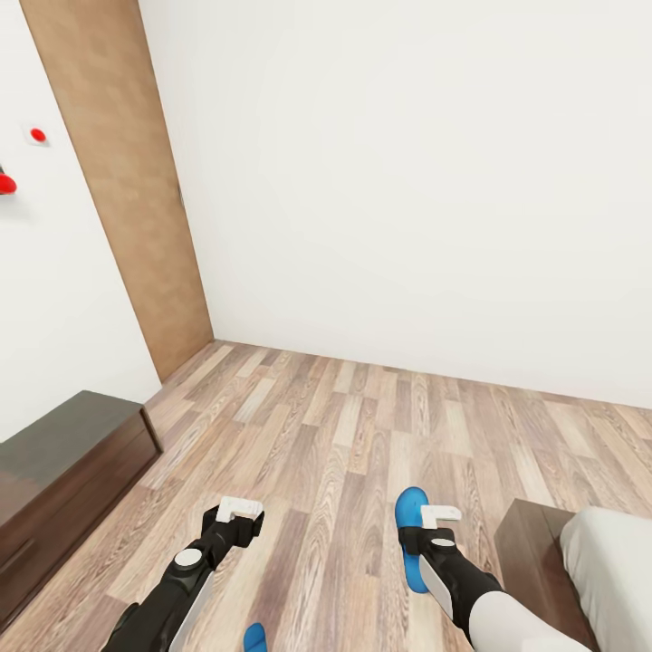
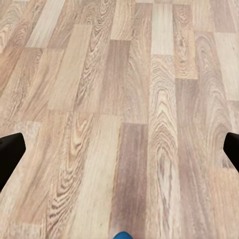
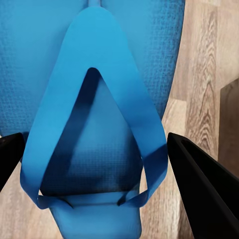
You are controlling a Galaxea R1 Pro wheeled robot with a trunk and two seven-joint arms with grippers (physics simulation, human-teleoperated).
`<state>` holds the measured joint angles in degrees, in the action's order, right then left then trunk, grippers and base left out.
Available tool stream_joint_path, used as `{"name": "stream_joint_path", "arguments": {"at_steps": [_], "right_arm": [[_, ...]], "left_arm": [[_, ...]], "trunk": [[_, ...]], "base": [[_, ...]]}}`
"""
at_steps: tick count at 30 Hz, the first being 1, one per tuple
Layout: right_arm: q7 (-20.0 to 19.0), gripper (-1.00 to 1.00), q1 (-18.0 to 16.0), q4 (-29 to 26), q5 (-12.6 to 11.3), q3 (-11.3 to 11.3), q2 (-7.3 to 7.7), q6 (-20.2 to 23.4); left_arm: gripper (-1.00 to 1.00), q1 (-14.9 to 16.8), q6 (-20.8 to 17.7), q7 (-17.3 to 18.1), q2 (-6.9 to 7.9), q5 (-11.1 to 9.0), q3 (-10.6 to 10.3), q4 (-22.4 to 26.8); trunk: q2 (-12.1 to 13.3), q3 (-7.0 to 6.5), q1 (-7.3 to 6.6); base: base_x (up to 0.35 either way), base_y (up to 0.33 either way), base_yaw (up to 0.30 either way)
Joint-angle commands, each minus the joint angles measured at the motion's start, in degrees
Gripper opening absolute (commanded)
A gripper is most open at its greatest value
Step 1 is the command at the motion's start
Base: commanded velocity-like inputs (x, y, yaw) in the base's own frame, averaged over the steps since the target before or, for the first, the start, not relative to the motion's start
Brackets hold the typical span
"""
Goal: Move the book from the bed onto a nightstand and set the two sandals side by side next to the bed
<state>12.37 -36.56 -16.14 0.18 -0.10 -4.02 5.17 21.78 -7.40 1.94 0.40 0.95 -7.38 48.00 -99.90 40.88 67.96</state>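
Right wrist view: jaws holding a blue sandal by its straps (no readable writing); left jaws spread.

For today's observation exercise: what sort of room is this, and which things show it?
Probably a bedroom: a bed with a pale mattress on a dark frame, a wood-plank floor, and a blue sandal by the right hand.

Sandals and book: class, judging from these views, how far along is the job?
Nothing looks finished. In hand: the right gripper holds one sandal by its straps above the floor near the bed. The second sandal lies apart, by the left gripper, open over bare boards. Left: pairing them; the book's state cannot be judged.
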Motion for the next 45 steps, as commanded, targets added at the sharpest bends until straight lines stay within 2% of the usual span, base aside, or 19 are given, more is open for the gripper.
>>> {"name": "stream_joint_path", "arguments": {"at_steps": [1,24,34,45], "right_arm": [[0.2,-1.00,0.0,-0.1,0.0,0.0,-0.02,0.4],[0.2,-1.00,0.0,-0.1,0.0,0.0,-0.06,0.4],[0.2,-1.00,0.0,-0.1,0.0,0.0,-0.11,0.4],[0.2,-1.00,0.0,-0.1,0.0,0.0,-0.05,0.4]], "left_arm": [[1.00,0.0,-0.3,0.1,0.07,0.1,-0.1,0.1],[1.00,0.0,-0.3,0.1,0.04,0.2,-0.1,0.2],[1.00,0.0,-0.3,0.1,0.04,0.1,-0.1,0.2],[1.00,0.0,-0.3,0.0,0.05,0.2,-0.1,0.1]], "trunk": [[0.0,0.05,0.00],[0.0,0.05,0.00],[0.0,0.05,0.00],[0.0,0.05,0.00]], "base": [[0.013,0.000,0.005],[0.066,0.000,0.004],[0.027,-0.038,0.166],[0.006,-0.011,0.027]]}}
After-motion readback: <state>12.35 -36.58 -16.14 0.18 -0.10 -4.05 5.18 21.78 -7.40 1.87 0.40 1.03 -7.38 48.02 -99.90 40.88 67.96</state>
